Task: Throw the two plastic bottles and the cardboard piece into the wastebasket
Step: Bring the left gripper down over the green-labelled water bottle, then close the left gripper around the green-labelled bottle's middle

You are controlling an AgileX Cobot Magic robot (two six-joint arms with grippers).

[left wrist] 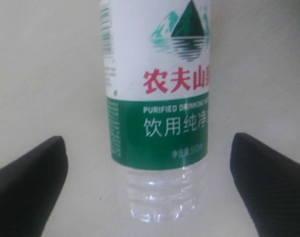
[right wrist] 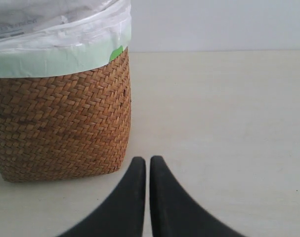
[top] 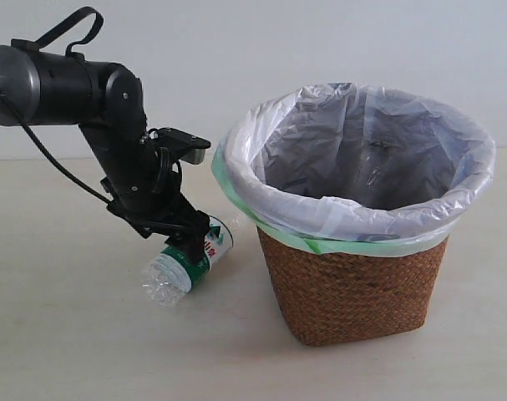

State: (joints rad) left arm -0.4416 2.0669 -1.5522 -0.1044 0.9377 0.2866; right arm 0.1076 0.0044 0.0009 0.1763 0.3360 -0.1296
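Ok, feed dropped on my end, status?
Left pincer open, above green-label bottle lying on table. Right pincer shut, empty, beside wastebasket. Nothing seen blocking.

One bottle (left wrist: 157,108), one wastebasket (top: 353,288)

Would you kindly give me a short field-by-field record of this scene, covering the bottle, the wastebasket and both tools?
Bottle: green-and-white-labelled plastic bottle, lying on the table, outside the basket
Left tool: open, fingers above the bottle, not clamped
Right tool: shut, empty, raised beside the basket
Wastebasket: brown wicker wastebasket, upright, lined with a white plastic bag
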